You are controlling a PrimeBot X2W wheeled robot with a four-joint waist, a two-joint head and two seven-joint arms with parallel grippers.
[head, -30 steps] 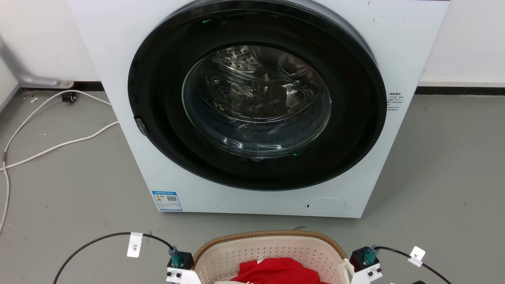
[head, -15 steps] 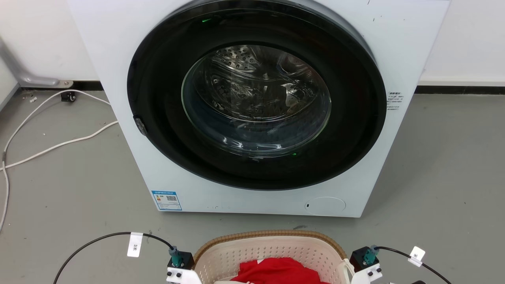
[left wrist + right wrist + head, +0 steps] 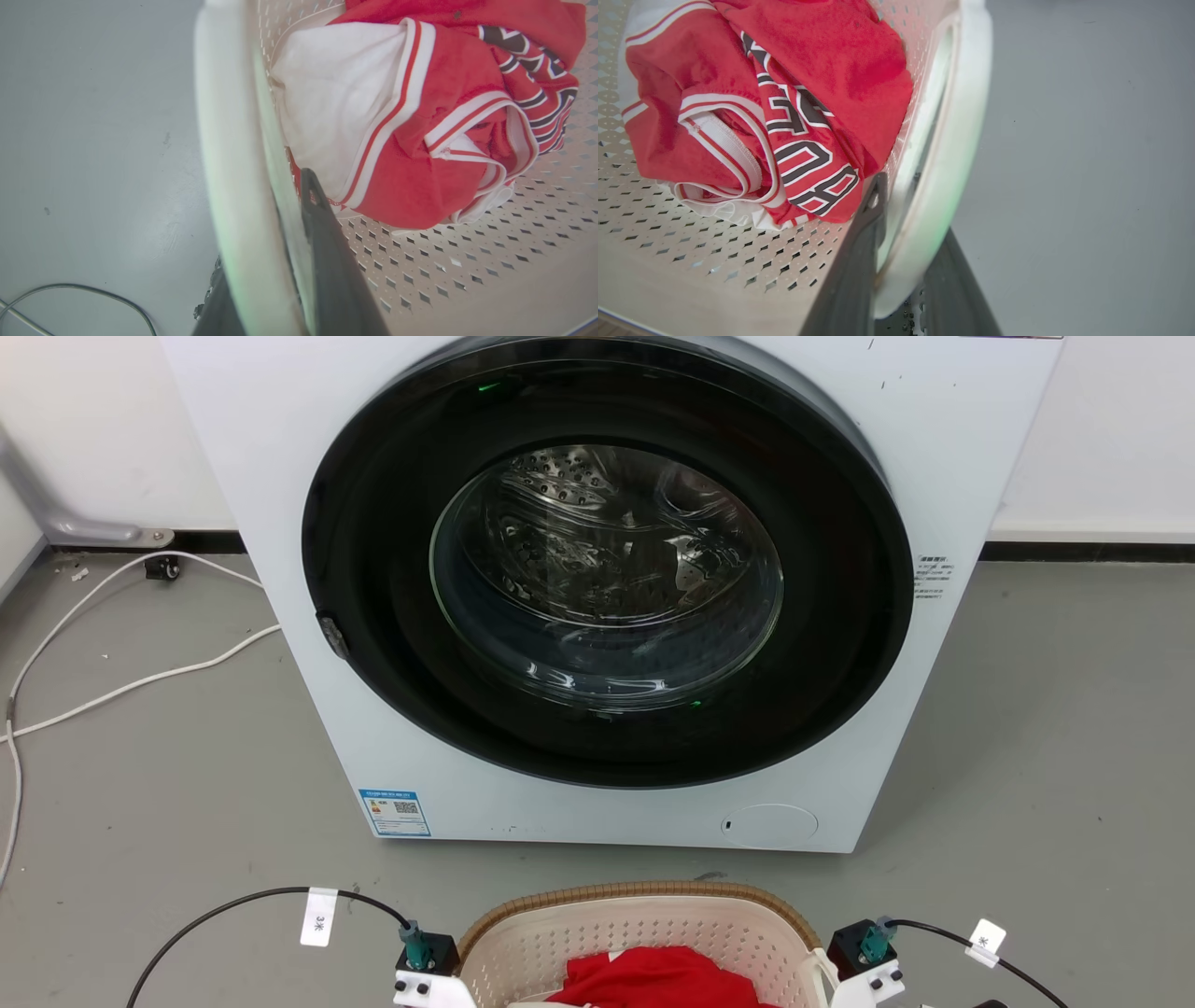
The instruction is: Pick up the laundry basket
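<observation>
A grey floor (image 3: 1046,784) runs from the robot to a white wall (image 3: 1120,429). Nearest, at the bottom middle of the head view, is the basket (image 3: 644,929), cream and perforated with a brown woven rim, directly in front of the washer. I cannot tell whether it rests on the floor or hangs just clear of it. Inside lies a crumpled red jersey (image 3: 653,980) with white trim and dark lettering, on the perforated bottom. The left end effector (image 3: 261,228) is clenched on the basket's left handle (image 3: 229,140): one dark finger (image 3: 327,242) stands inside the wall against the handle, and the other shows outside, below it. The right end effector (image 3: 910,224) grips the right handle (image 3: 957,140) the same way, with one finger (image 3: 859,261) inside beside the jersey and the other outside. In the head view a black cable (image 3: 215,907) with a white tag (image 3: 320,917) loops off to the left of the basket. Beyond the basket stands the washer (image 3: 271,476), white, with its round dark door (image 3: 840,644) closed and the steel drum (image 3: 607,551) visible through the glass. A blue label (image 3: 395,812) and a round flap (image 3: 770,824) sit low on its front. A white cord (image 3: 140,683) lies on the floor to its left, running back toward the wall.
</observation>
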